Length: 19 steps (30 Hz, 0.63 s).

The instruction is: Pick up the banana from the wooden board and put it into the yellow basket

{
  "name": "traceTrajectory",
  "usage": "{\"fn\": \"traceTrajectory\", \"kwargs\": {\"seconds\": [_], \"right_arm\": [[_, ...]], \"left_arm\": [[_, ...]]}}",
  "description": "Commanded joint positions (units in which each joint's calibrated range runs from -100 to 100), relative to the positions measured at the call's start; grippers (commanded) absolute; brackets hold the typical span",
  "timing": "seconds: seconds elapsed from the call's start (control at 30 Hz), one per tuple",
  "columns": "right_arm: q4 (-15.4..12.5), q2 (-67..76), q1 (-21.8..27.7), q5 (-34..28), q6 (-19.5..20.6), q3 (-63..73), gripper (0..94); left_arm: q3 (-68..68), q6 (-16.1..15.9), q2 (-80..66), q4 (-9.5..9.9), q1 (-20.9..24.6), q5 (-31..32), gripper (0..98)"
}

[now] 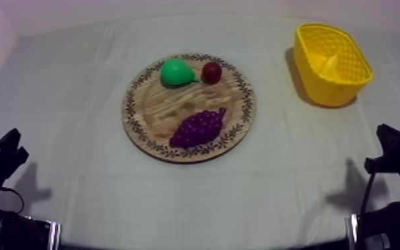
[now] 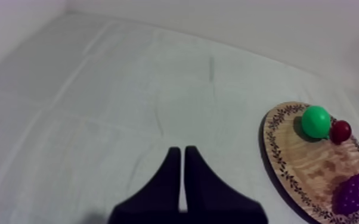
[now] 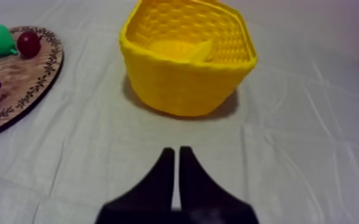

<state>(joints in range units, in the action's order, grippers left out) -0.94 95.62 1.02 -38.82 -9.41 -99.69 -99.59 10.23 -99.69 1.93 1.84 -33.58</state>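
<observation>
The banana (image 1: 327, 64) lies inside the yellow basket (image 1: 349, 83) at the table's right back; its tip (image 3: 197, 52) rests against the basket's inner wall (image 3: 176, 89). The round wooden board (image 1: 151, 110) in the middle carries a green pear (image 1: 175, 72), a small red fruit (image 1: 211, 72) and purple grapes (image 1: 199, 127). My left gripper (image 2: 182, 156) is shut on nothing over bare cloth, left of the board (image 2: 295, 164). My right gripper (image 3: 176, 156) is shut on nothing, just short of the basket. Both arms hover above the table's front corners (image 1: 0, 159) (image 1: 395, 149).
Bare cloth (image 1: 76, 100) surrounds the board on all sides. A pale wall rises behind the table's far edge (image 2: 217, 24). The basket stands close to the right rear corner.
</observation>
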Motion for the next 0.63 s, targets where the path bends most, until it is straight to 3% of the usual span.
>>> {"fn": "traceTrajectory", "kwargs": {"seconds": [0.0,0.6], "right_arm": [[0.0,0.0,0.0,0.0,0.0,-0.1,0.6],[0.0,0.0,0.0,0.0,-0.2,-0.1,0.6]], "left_arm": [[0.0,0.0,-0.1,0.00,0.0,0.0,0.0],[0.0,0.0,-0.1,0.00,0.0,0.0,0.0]]}}
